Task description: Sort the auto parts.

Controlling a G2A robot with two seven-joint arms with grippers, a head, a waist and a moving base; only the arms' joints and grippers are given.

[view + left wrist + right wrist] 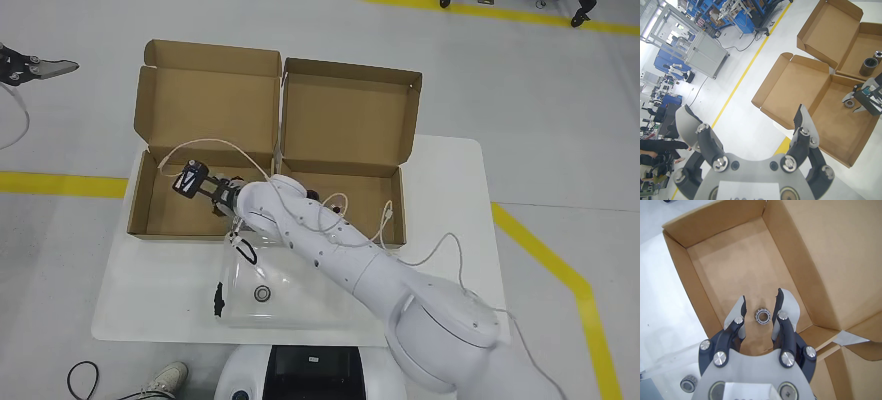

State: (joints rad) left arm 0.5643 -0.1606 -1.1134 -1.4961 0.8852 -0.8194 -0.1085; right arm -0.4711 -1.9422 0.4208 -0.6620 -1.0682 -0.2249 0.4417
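The small bearing (pixel 762 316) sits flat in the left cardboard box (pixel 734 262), hole pointing up, well below the part-open fingers of the right gripper (pixel 762 295); the left gripper (pixel 743 111) hangs wide open over the pale floor (pixel 783 37), beside the white table (pixel 450 180).

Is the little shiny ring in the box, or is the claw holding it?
In the box. The bearing lies on the cardboard box floor; the right claw, part open, is well above it.
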